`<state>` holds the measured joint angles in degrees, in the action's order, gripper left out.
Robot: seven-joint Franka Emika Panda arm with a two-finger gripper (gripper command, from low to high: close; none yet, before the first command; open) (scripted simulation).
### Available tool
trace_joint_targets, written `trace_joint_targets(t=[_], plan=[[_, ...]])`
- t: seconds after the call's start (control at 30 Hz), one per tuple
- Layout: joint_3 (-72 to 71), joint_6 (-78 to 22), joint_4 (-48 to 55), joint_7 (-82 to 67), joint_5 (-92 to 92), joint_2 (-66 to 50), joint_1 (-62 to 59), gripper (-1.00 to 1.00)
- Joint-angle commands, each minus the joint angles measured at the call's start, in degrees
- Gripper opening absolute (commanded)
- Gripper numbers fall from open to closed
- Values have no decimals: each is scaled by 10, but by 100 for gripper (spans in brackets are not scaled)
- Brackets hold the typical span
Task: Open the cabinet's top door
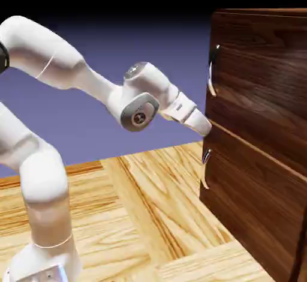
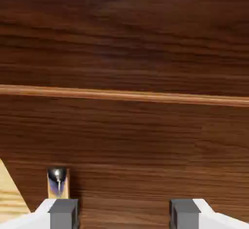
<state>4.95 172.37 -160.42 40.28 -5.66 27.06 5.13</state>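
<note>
Top door (image 1: pixel 264 77) is seen flush and closed on the cabinet (image 1: pixel 258 215), its silver handle (image 1: pixel 212 71) at the near edge. Below that handle, the gripper (image 1: pixel 207 126) is held spread and empty, close to the seam (image 2: pixel 124 95) between both panels.

Pale wood-plank table (image 1: pixel 144 215), blue-violet backdrop (image 1: pixel 120 47)

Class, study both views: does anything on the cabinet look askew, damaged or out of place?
Nothing stands out. The cabinet looks intact, both panels flush and shut. The gripper is at the seam below the top door, under its handle.
</note>
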Motion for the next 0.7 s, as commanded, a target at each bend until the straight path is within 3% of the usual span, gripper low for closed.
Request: trace_joint_targets(t=[0.0,0.67], plan=[[18,-6,2,-8,-21,-21,17,0],[385,-127,45,-170,-441,-436,346,0]])
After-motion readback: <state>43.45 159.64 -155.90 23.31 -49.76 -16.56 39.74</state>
